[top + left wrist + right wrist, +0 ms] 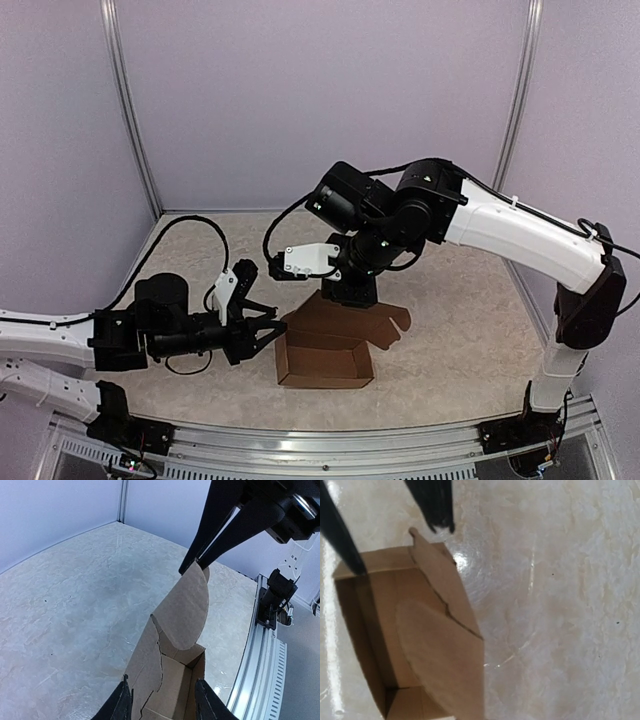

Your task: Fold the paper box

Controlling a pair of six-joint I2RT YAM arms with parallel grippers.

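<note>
The right claw (196, 567), pinched shut on the paper box's (325, 362) flap (185, 610), may drag the box up, as the half-spread left claw (274, 331) only straddles it

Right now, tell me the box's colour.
The box is plain brown, unmarked; seen best in the top view.

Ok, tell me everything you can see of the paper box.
The paper box is plain brown cardboard, unmarked and half-formed: an open-topped rectangular tray on the table, with a scalloped panel spread behind it. One rounded flap stands upright, its tip apparently pinched by the shut right gripper. Fingers of the left gripper flank one end; contact unclear.
</note>
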